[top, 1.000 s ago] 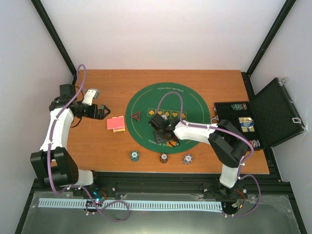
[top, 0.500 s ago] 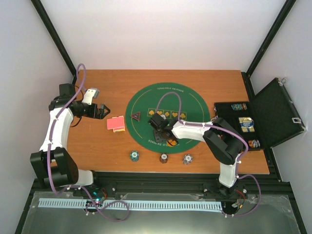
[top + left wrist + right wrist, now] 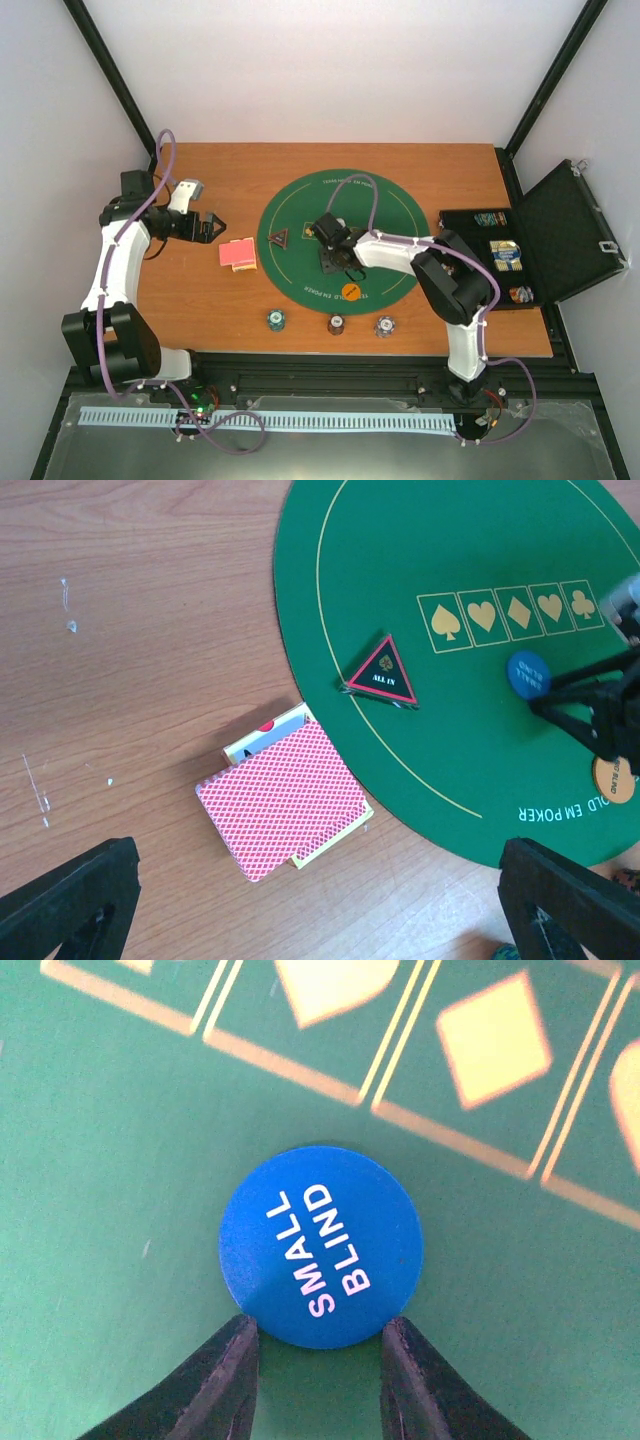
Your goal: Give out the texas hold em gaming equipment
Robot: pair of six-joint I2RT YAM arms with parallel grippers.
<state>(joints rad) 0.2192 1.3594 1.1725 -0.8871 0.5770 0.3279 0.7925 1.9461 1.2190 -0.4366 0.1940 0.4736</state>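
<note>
Touching the blue Small Blind disc (image 3: 320, 1245) with the right gripper (image 3: 320, 1352).
Tips meet its rim, grip uncertain; left gripper (image 3: 320, 900) gapes wide above red-backed cards (image 3: 280, 805).

Brown wood-grain surface (image 3: 140, 630) carrying a green mat (image 3: 450, 570) printed with gold-outlined boxes of gold suit symbols and white lettering. On the mat: a blue disc (image 3: 320, 1245) lettered in white, an orange disc (image 3: 350, 291), and a black triangular marker (image 3: 383, 670) edged in red. Left of the mat: cards (image 3: 283, 798) backed in a red-and-white diamond lattice.
</note>
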